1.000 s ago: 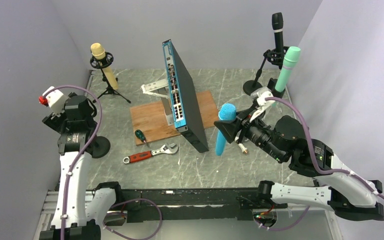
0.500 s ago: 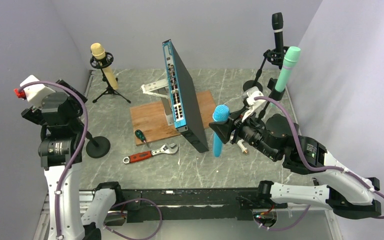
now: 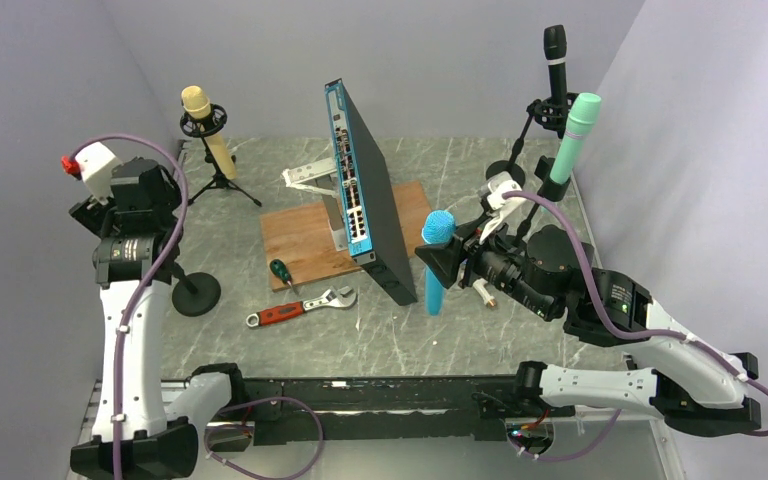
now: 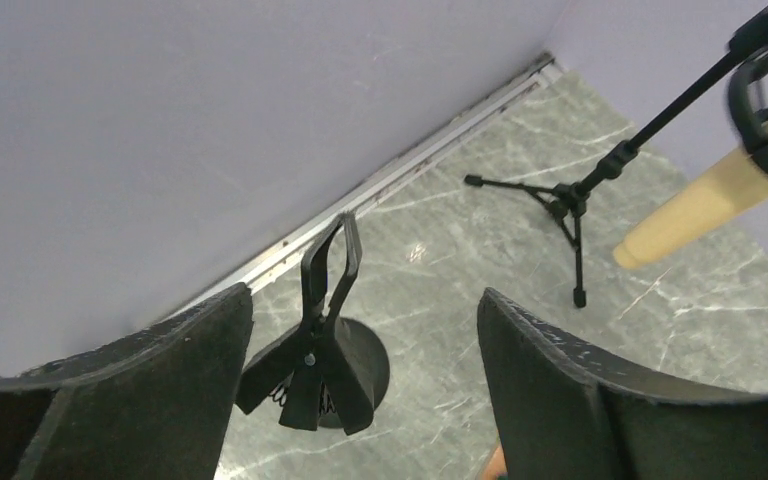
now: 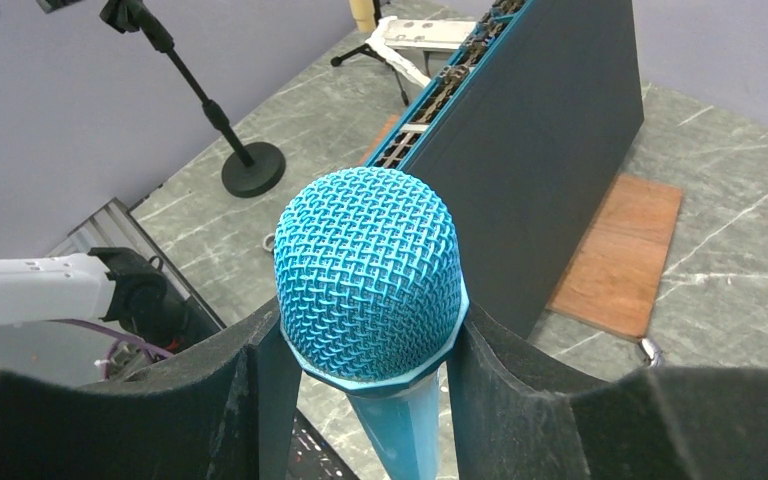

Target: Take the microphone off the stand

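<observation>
Where the mic (image 5: 370, 270) was: upright, blue mesh head up, just right of the near edge of the switch (image 3: 365, 190), over the tabletop (image 3: 430, 175); whether its foot touched the tabletop could not be told.
Right hand (image 5: 365, 350): clamped on the mic just under the head, one finger (image 5: 230, 380) on each side.
Left hand (image 4: 358, 320): fingers apart, nothing between them, up beside the left wall.
Stand (image 4: 325, 300): round-based, clip empty, below the left hand, well apart from the mic.
Board (image 3: 305, 235): under the switch.
Wrench (image 3: 300, 308), screwdriver (image 3: 282, 270): lay near the board's near edge.
Other mics: cream one (image 3: 197, 102) on a tripod at far left; green one (image 3: 572, 135) and black one (image 3: 556, 55) at far right.
</observation>
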Available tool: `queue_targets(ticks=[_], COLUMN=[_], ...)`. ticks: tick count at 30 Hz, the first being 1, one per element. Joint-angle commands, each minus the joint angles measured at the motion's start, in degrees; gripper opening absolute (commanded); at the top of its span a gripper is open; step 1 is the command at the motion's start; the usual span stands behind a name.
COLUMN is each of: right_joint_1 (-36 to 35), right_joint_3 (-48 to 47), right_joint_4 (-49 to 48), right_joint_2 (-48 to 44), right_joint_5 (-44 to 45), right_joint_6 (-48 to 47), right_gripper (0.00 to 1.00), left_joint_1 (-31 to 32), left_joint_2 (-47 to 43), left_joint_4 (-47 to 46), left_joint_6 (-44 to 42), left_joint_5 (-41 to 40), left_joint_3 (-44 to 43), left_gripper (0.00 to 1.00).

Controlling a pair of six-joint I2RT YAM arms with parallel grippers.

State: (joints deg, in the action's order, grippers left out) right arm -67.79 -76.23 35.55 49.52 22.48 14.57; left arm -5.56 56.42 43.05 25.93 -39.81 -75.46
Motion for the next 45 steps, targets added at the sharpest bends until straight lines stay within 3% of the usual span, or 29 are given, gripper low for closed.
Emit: queue_targets(ticks=[1, 3, 6, 9, 15, 19, 22, 23, 24, 27, 31, 34, 36, 41, 45], right_joint_1=[-0.04, -0.07, -0.08, -0.06, -0.07, -0.08, -0.09, -0.07, -0.03, -0.06, -0.06, 0.29, 2.04, 14.21, 24.12], right_joint_3=[-2.50, -2.14, -2.00, -1.96, -2.59, -3.39, -3.27, -3.00, -2.70, -2.14, -2.51, -1.83, -0.49, 5.85, 8.74], right_joint_4=[-1.90, -2.39, -2.79, -3.03, -3.12, -2.70, -3.19, -3.36, -3.60, -3.04, 3.56, 11.20, 15.22, 17.51, 18.37], right_joint_2=[-0.45, -0.75, -0.97, -0.48, 1.80, 3.39, 3.79, 3.75, 3.67, 3.53, 4.30, 4.56, 4.22, 5.93, 12.79], right_joint_5=[-0.86, -1.01, -1.55, -1.93, -2.83, -3.38, -3.64, -3.59, -3.61, -2.49, 4.05, 12.82, 15.20, 5.05, -2.27], right_joint_6=[-0.33, -0.33, -0.41, -0.74, -1.28, -1.46, -1.26, -1.14, -0.96, -0.04, 4.77, 11.64, 15.94, 18.76, 20.22], right_gripper=[0.00, 0.00, 0.00, 0.00, 0.00, 0.00, 0.00, 0.00, 0.00, 0.00, 0.00, 0.00, 0.00, 0.00, 0.00], left_joint_1=[-0.30, -0.41, -0.41, -0.58, -1.85, -2.64, -2.76, -2.78, -2.79, -2.79, -2.79, -2.66, -2.26, 1.25, 1.70], left_joint_2=[-0.45, -0.37, -0.79, -0.78, 3.19, 5.79, 6.66, 6.61, 6.30, 3.89, 0.27, -0.82, 0.38, -0.09, -4.95], left_joint_4=[1.57, 2.12, 0.47, -1.38, -2.18, -2.00, -0.29, 0.28, 0.58, 1.04, 0.32, -1.29, 1.59, 2.50, -10.53], left_joint_6=[3.26, 4.97, 7.12, 9.09, 12.81, 13.84, 14.82, 14.61, 14.12, 11.20, 5.41, -1.28, -2.89, -4.71, -1.50], left_joint_5=[-1.49, -2.11, -4.01, -5.35, -5.15, -3.63, -4.14, -4.40, -4.50, -3.26, 4.59, 16.26, 20.21, 28.21, 44.70], left_joint_3=[4.26, 7.09, 12.83, 18.34, 24.52, 24.18, 23.04, 22.32, 21.57, 18.30, 12.18, 7.34, 2.21, -6.11, -0.85], left_gripper=[0.80, 0.69, 0.40, 0.20, 0.04, 0.03, 0.07, 0.12, 0.21, 0.65, 0.91, 0.99, 0.99, 0.99, 0.97])
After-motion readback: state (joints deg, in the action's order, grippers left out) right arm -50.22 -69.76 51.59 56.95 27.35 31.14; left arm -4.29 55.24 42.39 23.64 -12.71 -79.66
